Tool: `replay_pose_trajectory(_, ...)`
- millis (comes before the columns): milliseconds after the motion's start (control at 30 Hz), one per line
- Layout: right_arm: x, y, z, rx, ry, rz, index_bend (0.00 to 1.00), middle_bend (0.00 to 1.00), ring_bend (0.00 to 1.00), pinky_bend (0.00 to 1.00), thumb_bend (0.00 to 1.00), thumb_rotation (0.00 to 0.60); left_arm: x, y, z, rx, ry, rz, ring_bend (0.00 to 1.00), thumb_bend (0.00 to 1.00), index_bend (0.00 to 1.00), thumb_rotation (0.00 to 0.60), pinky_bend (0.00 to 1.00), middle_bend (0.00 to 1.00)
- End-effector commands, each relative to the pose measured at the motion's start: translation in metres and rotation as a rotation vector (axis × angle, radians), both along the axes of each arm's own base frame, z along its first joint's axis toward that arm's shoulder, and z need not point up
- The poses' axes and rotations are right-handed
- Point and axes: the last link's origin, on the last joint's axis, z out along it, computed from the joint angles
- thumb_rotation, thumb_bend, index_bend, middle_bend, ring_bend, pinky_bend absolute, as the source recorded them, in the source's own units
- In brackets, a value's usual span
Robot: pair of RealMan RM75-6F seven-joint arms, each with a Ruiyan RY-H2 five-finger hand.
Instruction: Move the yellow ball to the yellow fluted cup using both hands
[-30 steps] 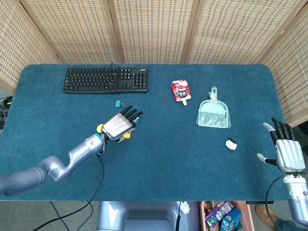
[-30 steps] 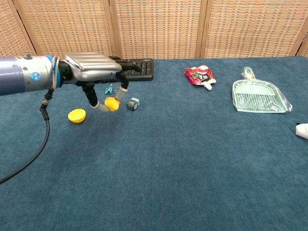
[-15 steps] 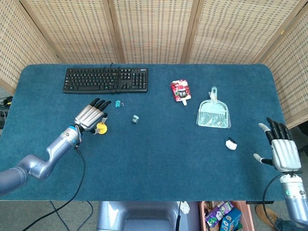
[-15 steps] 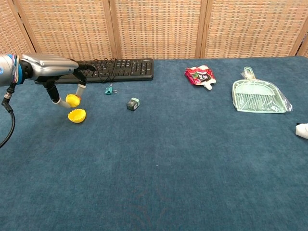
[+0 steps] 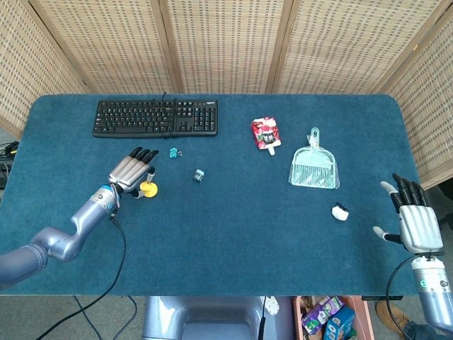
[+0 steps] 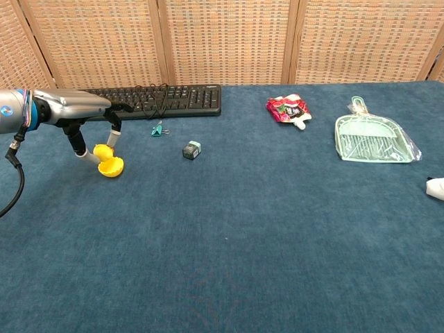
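1. The left hand [image 6: 73,111] pinches the yellow ball [image 6: 103,150] between thumb and a finger, right at the rim of the yellow fluted cup [image 6: 111,166] — whether ball touches cup is unclear.
2. From the head view the hand hides little of the ball.
3. The right hand [image 5: 414,221] hangs apart at the table's [image 5: 233,234] right edge, fingers spread, empty — outside the chest view.
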Motion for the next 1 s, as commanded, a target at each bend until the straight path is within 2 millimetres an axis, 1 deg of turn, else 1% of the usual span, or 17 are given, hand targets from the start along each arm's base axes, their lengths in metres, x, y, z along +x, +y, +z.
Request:
replay_pose_trajectory(33, 0.0005, 0.0, -0.0007, 0.001, 0.003, 0.002, 0.0, 0.0, 0.0, 0.0, 0.0, 0.6, -0.0011, 0.0005, -0.0032, -0.008, 0.004, 0.006, 0.0, 0.3, 0.59, 0.6, 0.0, 0.0)
replay_pose_trajectory(167, -0.0004, -0.0005, -0.001, 0.0, 0.008, -0.003, 0.0, 0.0, 0.0, 0.0, 0.0, 0.6, -0.0002, 0.0016, -0.0074, -0.015, 0.006, 0.007, 0.0, 0.3, 0.59, 0.6, 0.0, 0.0)
replay_pose_trajectory(400, -0.0015, -0.0015, -0.0027, 0.001, 0.015, -0.012, 0.0, 0.0, 0.0, 0.0, 0.0, 0.6, -0.0009, 0.004, -0.0092, -0.024, 0.022, 0.018, 0.0, 0.3, 0.59, 0.6, 0.0, 0.0)
replay_pose_trajectory(567, -0.0021, -0.0015, -0.0027, -0.002, 0.015, -0.017, 0.0, 0.0, 0.0, 0.0, 0.0, 0.6, -0.0026, 0.0038, -0.0117, -0.029, 0.028, 0.028, 0.0, 0.3, 0.54, 0.6, 0.0, 0.0)
replay_pose_trajectory(833, -0.0017, -0.0017, -0.0032, -0.003, 0.019, -0.018, 0.0, 0.0, 0.0, 0.0, 0.0, 0.6, -0.0017, 0.0022, -0.0101, -0.031, 0.026, 0.024, 0.0, 0.3, 0.27, 0.6, 0.0, 0.0)
replay_pose_trajectory(1000, -0.0014, -0.0012, -0.0033, -0.003, 0.017, -0.017, 0.0, 0.0, 0.0, 0.0, 0.0, 0.6, -0.0006, 0.0006, -0.0052, -0.025, 0.012, 0.026, 0.0, 0.3, 0.18, 0.6, 0.0, 0.0)
